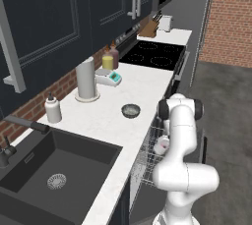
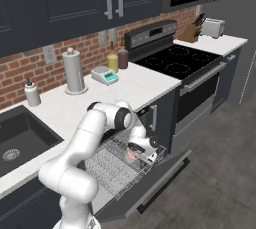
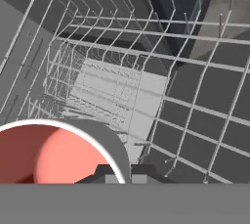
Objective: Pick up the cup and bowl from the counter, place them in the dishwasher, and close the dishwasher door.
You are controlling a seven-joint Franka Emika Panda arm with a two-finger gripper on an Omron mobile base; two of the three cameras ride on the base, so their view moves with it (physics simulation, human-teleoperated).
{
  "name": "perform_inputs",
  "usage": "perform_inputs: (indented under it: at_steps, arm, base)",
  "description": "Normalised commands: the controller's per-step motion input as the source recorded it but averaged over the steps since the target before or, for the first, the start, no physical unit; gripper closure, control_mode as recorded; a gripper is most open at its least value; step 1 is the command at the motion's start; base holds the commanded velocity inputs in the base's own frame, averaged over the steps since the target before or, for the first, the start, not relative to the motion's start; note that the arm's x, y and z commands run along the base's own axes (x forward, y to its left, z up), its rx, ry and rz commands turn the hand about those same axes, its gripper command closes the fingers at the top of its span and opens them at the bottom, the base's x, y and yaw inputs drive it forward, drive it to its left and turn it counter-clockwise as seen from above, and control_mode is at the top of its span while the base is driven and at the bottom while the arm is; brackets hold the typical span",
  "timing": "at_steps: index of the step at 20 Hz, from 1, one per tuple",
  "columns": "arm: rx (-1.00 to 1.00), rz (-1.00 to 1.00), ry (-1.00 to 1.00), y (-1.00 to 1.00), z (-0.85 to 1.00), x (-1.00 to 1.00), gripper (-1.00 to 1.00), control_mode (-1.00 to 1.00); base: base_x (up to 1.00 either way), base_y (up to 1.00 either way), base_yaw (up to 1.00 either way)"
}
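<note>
Gripper: low over the pulled-out rack (image 2: pixel 122 160) at the centre of the right base view, gripper (image 2: pixel 134 149); in the hand view a dark fingertip (image 3: pixel 113 173) sits at the rim of the cup, so the fingers appear closed on that rim.
Cup: white with a reddish inside, cup (image 3: pixel 53 152) at the lower left of the hand view, inside the wire rack; also at the arm's end in the left base view (image 1: pixel 161 145).
Bowl: dark grey bowl (image 1: pixel 131 110) at the centre of the left base view, on the counter (image 1: pixel 142 84) near its front edge, well apart from the cup.
Dishwasher: dishwasher door (image 2: pixel 165 178) dropped open at the lower centre of the right base view, rack drawn out over it.
Counter items: tall grey cylinder (image 1: pixel 86 79) and white pump bottle (image 1: pixel 52 108) by the brick wall, left of the bowl.
Sink: black sink (image 1: pixel 49 170) at the lower left of the left base view.
</note>
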Motion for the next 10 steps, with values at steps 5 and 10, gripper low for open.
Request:
perform_inputs:
  at_steps: [5, 10]
  arm:
    - [0.0, 0.0, 0.01, 0.0, -0.67, 0.36, 1.0, -1.0]
    - [0.0, 0.0, 0.04, 0.0, -0.71, 0.22, 1.0, -1.0]
  base:
    - [0.0, 0.0, 0.0]
    - [0.0, 0.0, 0.0]
